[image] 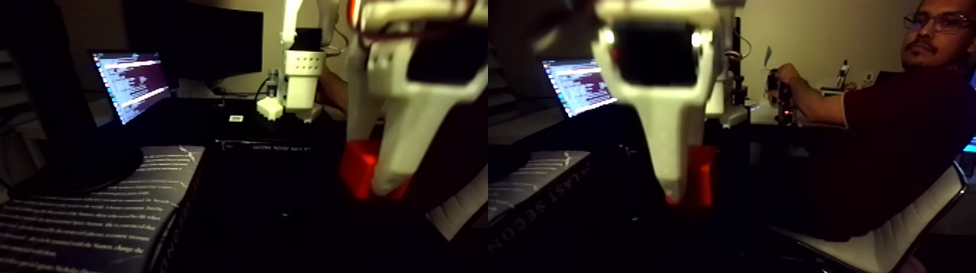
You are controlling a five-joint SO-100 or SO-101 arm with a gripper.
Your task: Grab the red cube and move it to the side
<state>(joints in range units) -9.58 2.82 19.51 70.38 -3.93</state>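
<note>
Red cube sits low and right of the middle of the left half of the fixed view, against a very dark surface; same cube appears in the right half, again behind the white finger. White finger of the gripper stands directly in front of the cube and hides its middle, so red shows on either side of the finger and below its tip. Cube appears lodged at the fingertip; the second finger is not distinguishable, so cannot tell whether the gripper is pinching the cube or is spread around it. Gripper body is close to the camera, blurred, pointing down, with a dark opening in its upper part. Surroundings: book with white print on a dark cover lies near left; lit laptop screen far left; white arm base stands far behind, centre. A person in a dark shirt sits far right on a white chair, hand on a small device.
</note>
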